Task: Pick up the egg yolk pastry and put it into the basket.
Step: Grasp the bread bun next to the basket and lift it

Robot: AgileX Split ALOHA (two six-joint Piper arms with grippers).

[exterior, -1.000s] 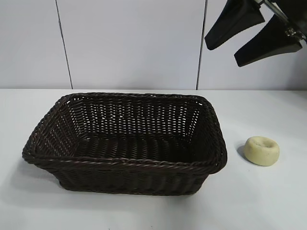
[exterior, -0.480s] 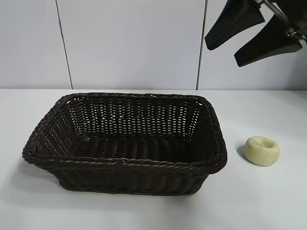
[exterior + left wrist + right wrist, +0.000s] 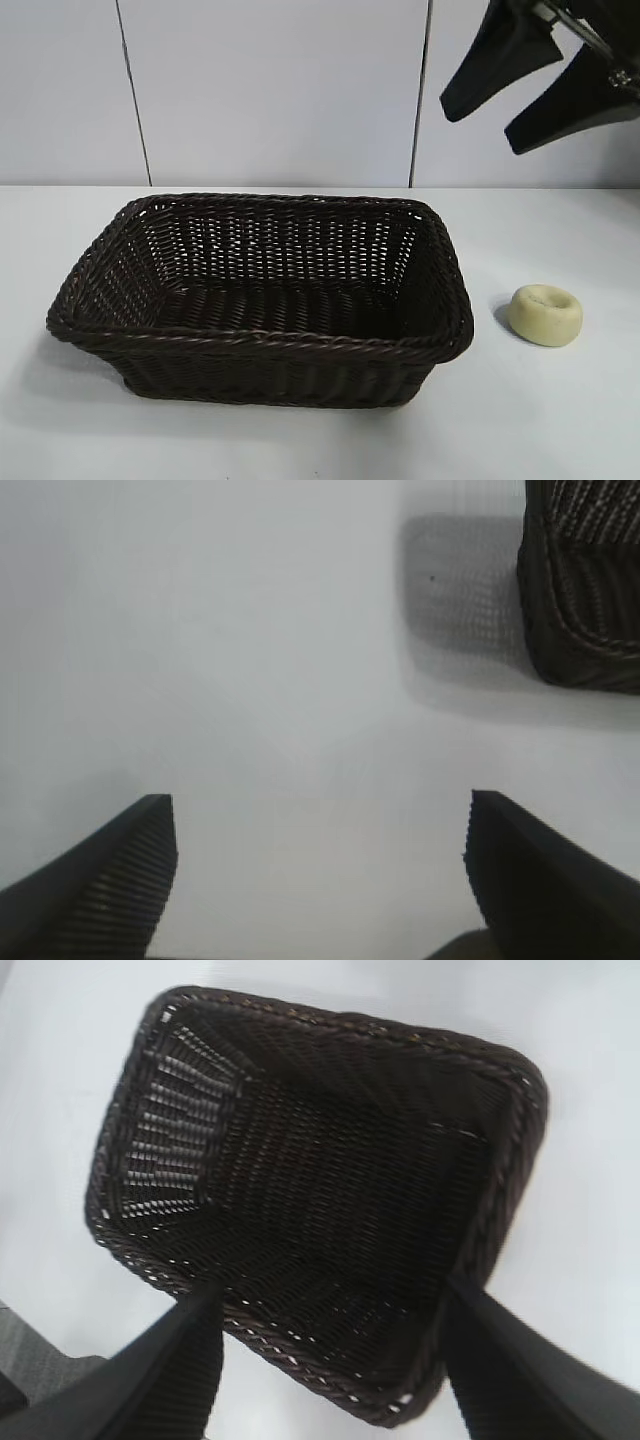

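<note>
Brown wicker makes up the basket (image 3: 260, 300), and nothing is in it. The egg yolk pastry (image 3: 545, 315) sits on the white tabletop (image 3: 540, 420) just beside it, not picked up yet. High above, the right hand (image 3: 490, 115) is spread apart, holding nothing. The left hand (image 3: 320, 880) is spread apart too, over bare tabletop.

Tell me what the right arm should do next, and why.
Probably lower the right pincer onto the egg yolk pastry. It hangs open high above the table, while the pastry sits untouched beside the empty basket.
</note>
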